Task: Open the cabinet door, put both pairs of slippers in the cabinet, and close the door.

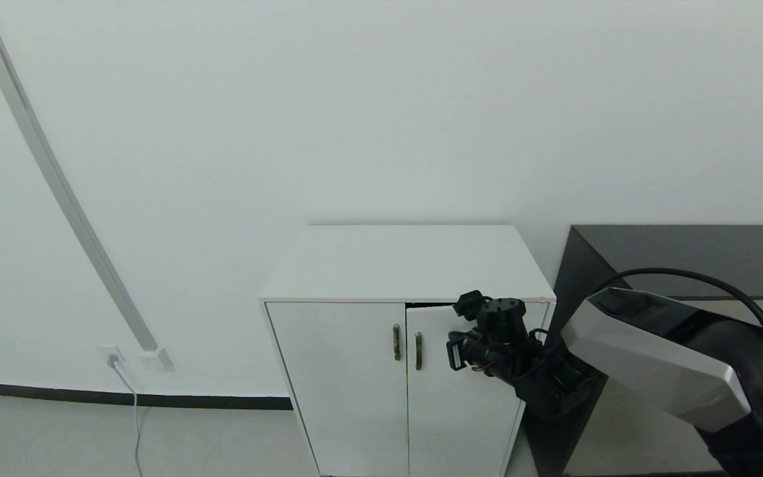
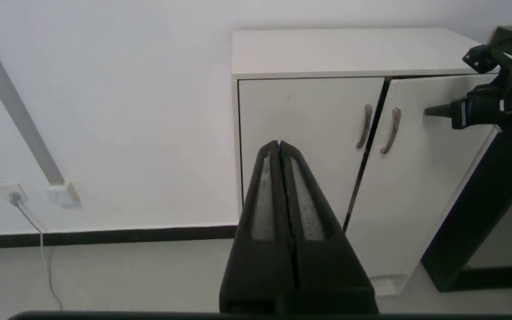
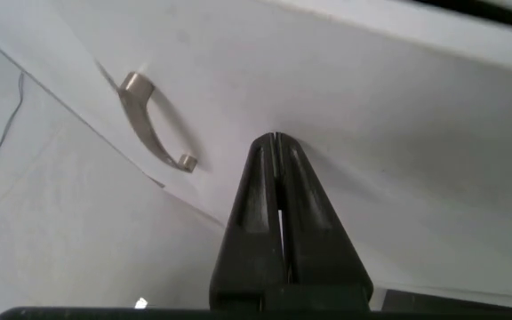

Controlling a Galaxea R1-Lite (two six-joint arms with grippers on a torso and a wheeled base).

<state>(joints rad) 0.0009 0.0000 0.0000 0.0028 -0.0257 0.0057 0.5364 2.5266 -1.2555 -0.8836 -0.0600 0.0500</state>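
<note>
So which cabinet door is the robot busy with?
Find the white cabinet against the wall. Of its two doors, it's the right door, nearest the black furniture. Unlike the shut left door it stands slightly ajar, the shut right pincer at it.

Head view above, wrist views facing cabinet [image 1: 355, 371]

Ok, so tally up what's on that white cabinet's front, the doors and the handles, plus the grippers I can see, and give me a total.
Cabinet doors: 2
Door handles: 2
Grippers, left gripper and right gripper: 2
Total: 6
</note>
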